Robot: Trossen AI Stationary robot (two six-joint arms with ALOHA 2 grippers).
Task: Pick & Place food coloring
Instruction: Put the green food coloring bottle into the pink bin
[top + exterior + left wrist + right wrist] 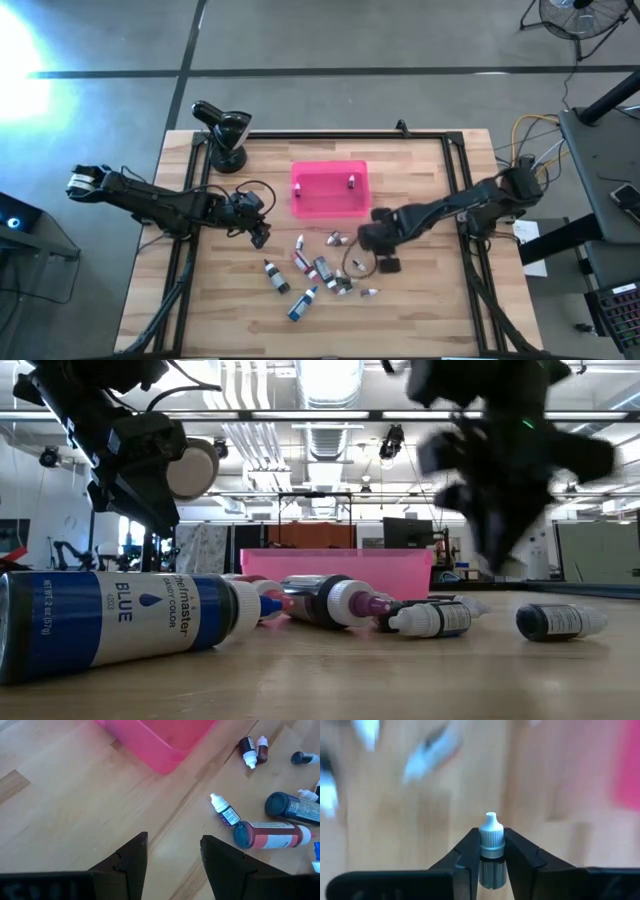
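White-capped and small, one food coloring bottle (491,851) is pinched between the fingers of the right gripper (383,262), its long axis running forward out of the jaws so that the cap tip points away from the wrist. In the high view this gripper is seen just right of the loose bottles (312,270), which are scattered on the wooden table (430,310) in front of the pink tray (330,205). From the held bottle the tray is judged to lie near, up and to the left across the table; two bottles (351,182) are already seen inside it. The coming carry is judged to turn on that short diagonal. The left gripper (258,237) is held just beside the tray's left front corner, its fingers (131,861) spread and holding nothing, above bare wood.
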